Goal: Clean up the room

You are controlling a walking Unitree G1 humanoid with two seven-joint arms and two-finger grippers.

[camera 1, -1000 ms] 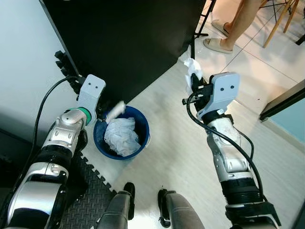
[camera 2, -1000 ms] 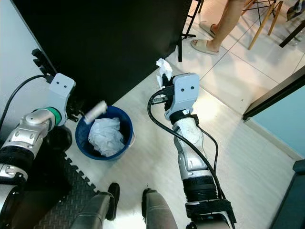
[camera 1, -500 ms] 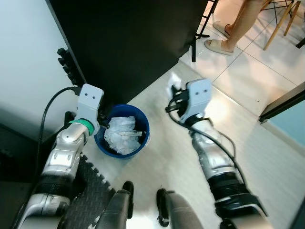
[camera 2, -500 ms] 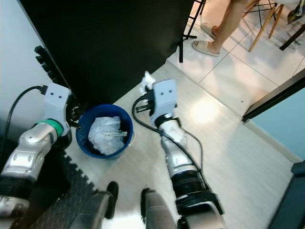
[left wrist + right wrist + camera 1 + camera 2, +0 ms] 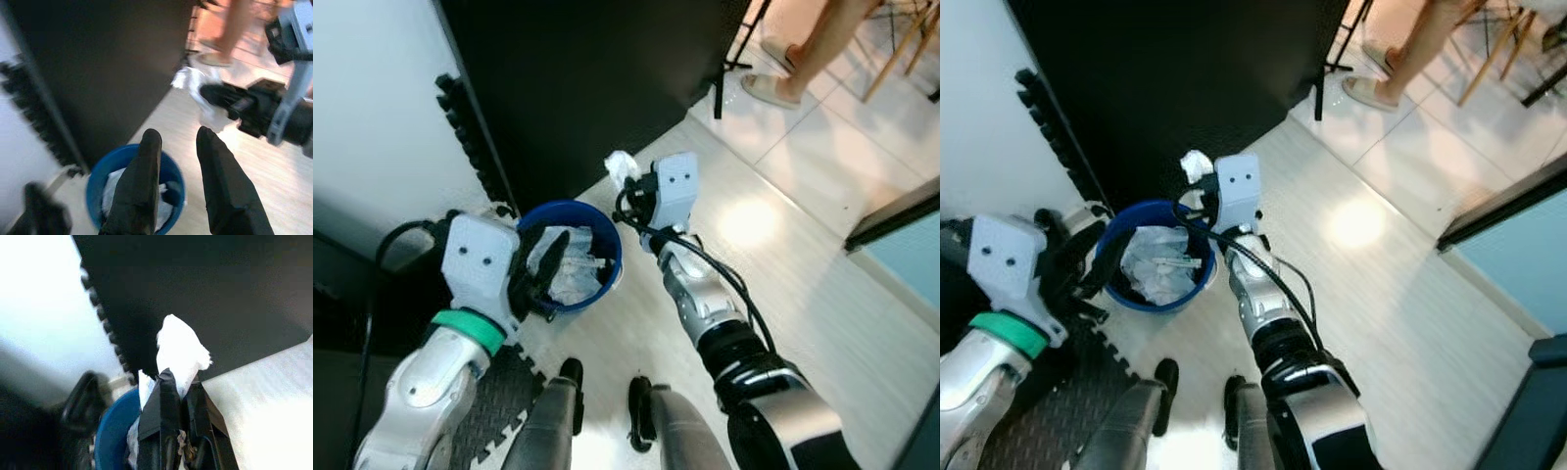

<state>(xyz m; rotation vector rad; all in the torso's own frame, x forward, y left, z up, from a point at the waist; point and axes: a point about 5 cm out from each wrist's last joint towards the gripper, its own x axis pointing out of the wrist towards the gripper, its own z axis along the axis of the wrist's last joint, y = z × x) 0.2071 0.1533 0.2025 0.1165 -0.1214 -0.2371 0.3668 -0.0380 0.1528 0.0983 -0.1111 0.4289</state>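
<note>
Right gripper (image 5: 177, 382) pinching tissue (image 5: 182, 350) — beside blue bin (image 5: 603, 238)

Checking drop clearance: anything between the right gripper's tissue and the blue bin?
Nothing. In the left eye view the right gripper, shut on the white tissue, sits by the blue bin rim; only bare floor lies beside it.
</note>
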